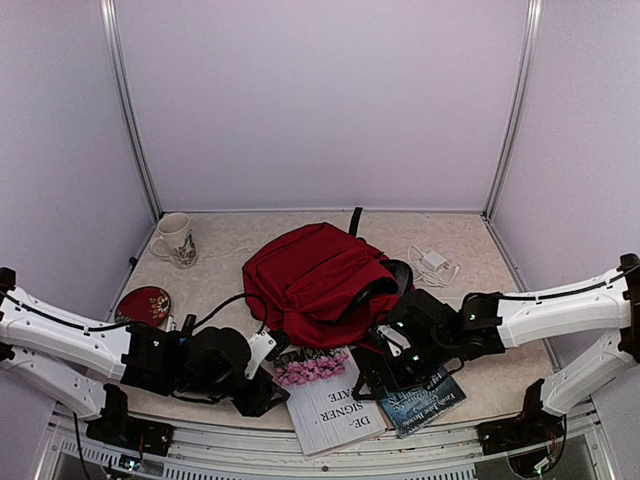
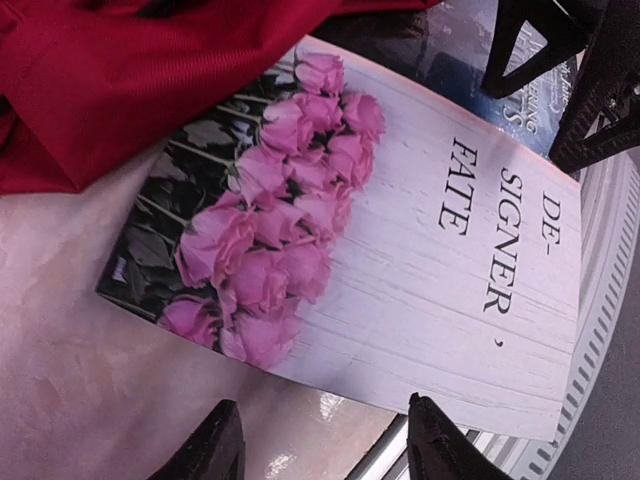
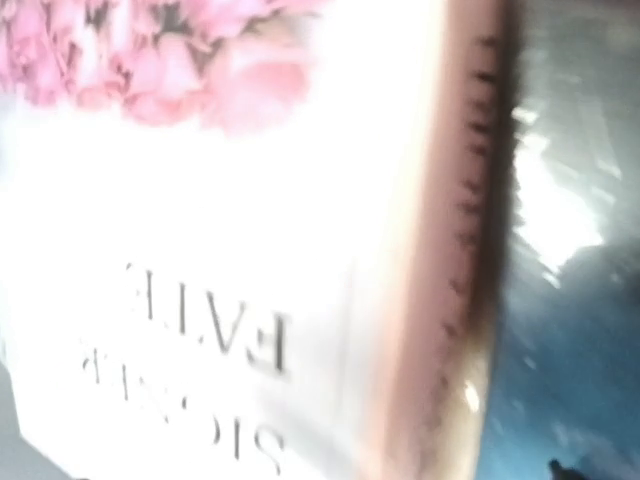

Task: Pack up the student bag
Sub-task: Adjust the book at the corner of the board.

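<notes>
Nearest the lens in the left wrist view, the black fingertips point(image 2: 218, 448) of the left jaws stand wide apart and hold nothing, poised over the near edge of a white book point(image 2: 420, 270) with pink roses on its cover. The bag point(image 1: 315, 272) lies slumped in the middle of the desk point(image 1: 230, 255). A dark curved edge on its right side may be the mouth, though I cannot tell whether it gapes enough to take a book. Just beside the bag's near side lies the white book, flat, with its near corner reaching past the desk's edge over the ribbed rail. A blue book point(image 1: 428, 402) lies against its right side, and the right jaws hang over the white book's edge there. Seen from the left wrist they look parted and empty, and the right wrist view is too blurred to add anything. Farther out are a mug point(image 1: 177, 240) at the far left, a red disc point(image 1: 143, 305) near the left arm point(image 1: 70, 340), and a white charger point(image 1: 433, 262) beyond the bag's right shoulder. The step in hand seems to be lifting the white book. It would go best by sliding one finger under the overhanging corner and closing on the cover well in from the edge. The book should then be lifted level so it does not drag the blue one, while the right arm point(image 1: 560, 310) holds the bag's mouth open.
</notes>
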